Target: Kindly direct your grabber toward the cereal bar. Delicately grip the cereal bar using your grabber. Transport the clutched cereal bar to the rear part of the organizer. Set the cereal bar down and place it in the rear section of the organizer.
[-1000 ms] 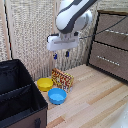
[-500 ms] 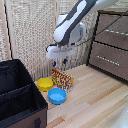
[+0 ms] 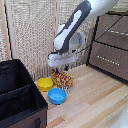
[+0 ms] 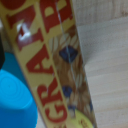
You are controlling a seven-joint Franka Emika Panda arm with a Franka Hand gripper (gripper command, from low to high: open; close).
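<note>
- Currently the approach step: grabber (image 3: 61, 67) sits just above the bar (image 3: 63, 79) — jaws open.
- Bar stands on the table beside the blue bowl (image 3: 57, 95), outside the organizer (image 3: 19, 97).
- Next: descend, close gently.

From my feed, the blue bowl (image 3: 57, 95) and yellow bowl (image 3: 45, 84) crowd the cereal bar (image 3: 63, 79) on the organizer (image 3: 20, 102) side. Open wooden tabletop toward the drawer cabinet (image 3: 111, 50).
</note>
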